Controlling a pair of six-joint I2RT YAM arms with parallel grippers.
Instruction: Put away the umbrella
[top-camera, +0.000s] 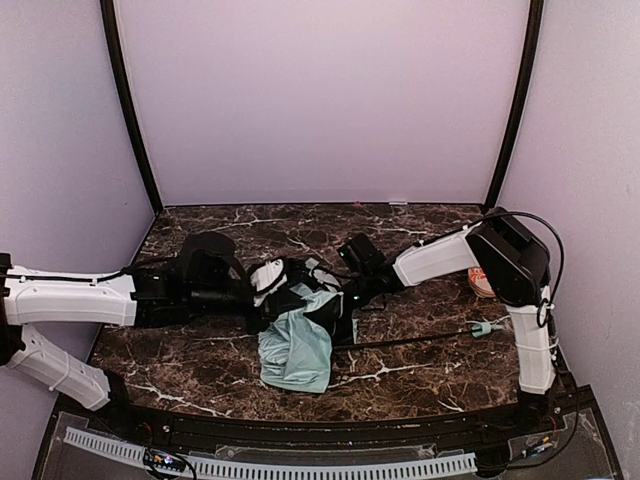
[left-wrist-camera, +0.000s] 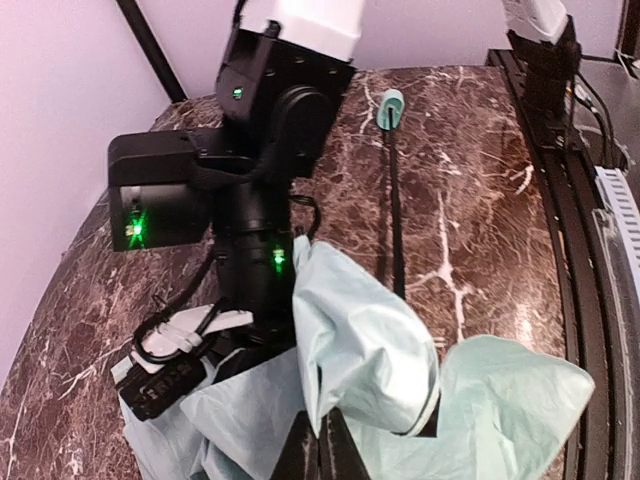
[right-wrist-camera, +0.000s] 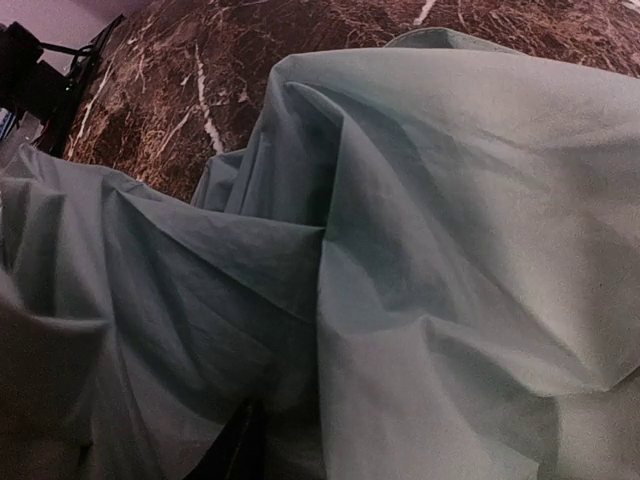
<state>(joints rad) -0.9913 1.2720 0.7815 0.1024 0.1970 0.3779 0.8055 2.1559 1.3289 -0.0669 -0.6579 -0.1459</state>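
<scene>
Umbrella (top-camera: 297, 350) lies crumpled mid-tabletop (top-camera: 420, 385), its mint fabric (right-wrist-camera: 450, 250) in a heap between my two arms. My left gripper (left-wrist-camera: 318, 455) is pressed together, pinching a fold of that fabric right at its tips. My right gripper (top-camera: 326, 300) is buried in the heap from the other side. Cloth fills its camera, and I cannot tell whether it is spread or closed. The black shaft (top-camera: 410, 342) runs out flat to my right, ending in the small mint handle (top-camera: 481, 328) near my right arm's base.
</scene>
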